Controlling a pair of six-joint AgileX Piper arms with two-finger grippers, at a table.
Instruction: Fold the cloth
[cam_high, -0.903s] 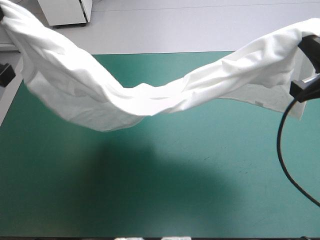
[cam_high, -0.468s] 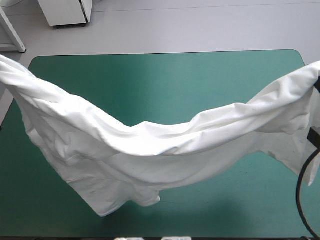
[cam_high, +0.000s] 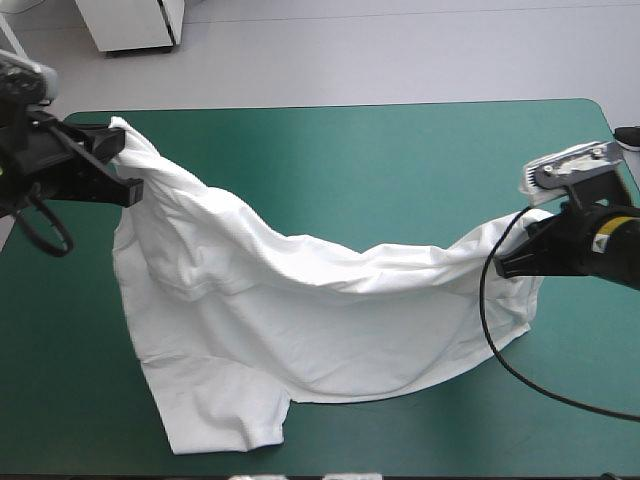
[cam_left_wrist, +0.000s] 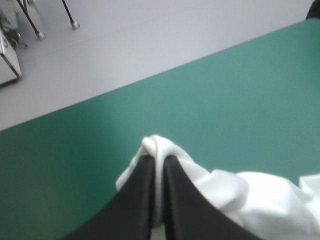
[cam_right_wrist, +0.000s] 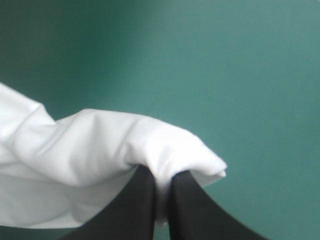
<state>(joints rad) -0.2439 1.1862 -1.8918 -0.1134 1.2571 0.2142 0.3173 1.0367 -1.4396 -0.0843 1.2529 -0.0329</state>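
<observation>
The T-shirt (cam_high: 300, 330) hangs slung between the two tools. Its lower part lies rumpled on the teal-green worktop (cam_high: 350, 150), reaching toward the near edge, and its upper edge sags low in the middle. The left tool (cam_left_wrist: 159, 161) is all but closed, with a bunched corner of the T-shirt pinched between its black fingers. It sits over the far left part of the worktop. The right tool (cam_right_wrist: 162, 176) is nipped just as tight on a folded lip of the T-shirt near the right edge, and sits lower than the left.

By my reading, the step in hand is laying the T-shirt out flat. No fold has been made, and the cloth is creased and only partly down.

The next move calls for both tools to work as a pair. They should draw apart enough to take the sag out of the held edge, then come down evenly so that edge lands straight and the body smooths out under it. The left tool has farther to drop, so it needs the larger descent. Neither tool should let go until its corner rests on the worktop, or the slack middle is likely to bunch.
</observation>
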